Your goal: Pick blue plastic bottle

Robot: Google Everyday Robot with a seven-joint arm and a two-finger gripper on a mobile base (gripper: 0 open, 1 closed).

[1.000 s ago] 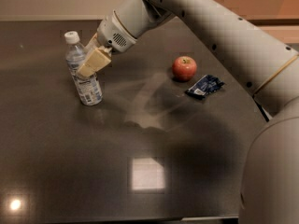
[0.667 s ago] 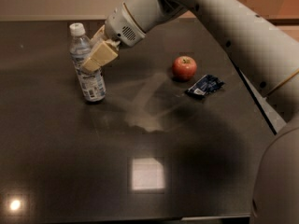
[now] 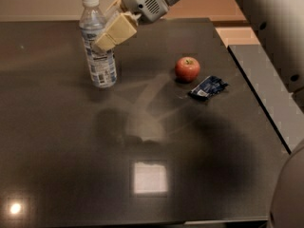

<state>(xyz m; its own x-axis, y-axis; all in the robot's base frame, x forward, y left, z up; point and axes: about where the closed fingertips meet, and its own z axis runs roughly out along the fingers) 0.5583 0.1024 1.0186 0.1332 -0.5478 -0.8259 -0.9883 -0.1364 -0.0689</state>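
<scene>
The blue plastic bottle (image 3: 101,66) is clear with a white cap and a blue-and-white label. It stands upright at the far left of the dark table (image 3: 57,141), and its base looks slightly raised off the surface. My gripper (image 3: 101,38) reaches in from the upper right and is shut on the bottle's middle. One tan finger (image 3: 115,32) lies across the bottle's front, and the other sits behind it, mostly hidden.
A red apple (image 3: 187,68) sits right of the bottle. A small flat blue snack packet (image 3: 208,88) lies just right of the apple. The table's right edge (image 3: 256,99) borders a grey strip. My arm's white body fills the right side.
The bottle, held in my gripper, has gone up and a little to the right, while the apple and packet have stayed put.
</scene>
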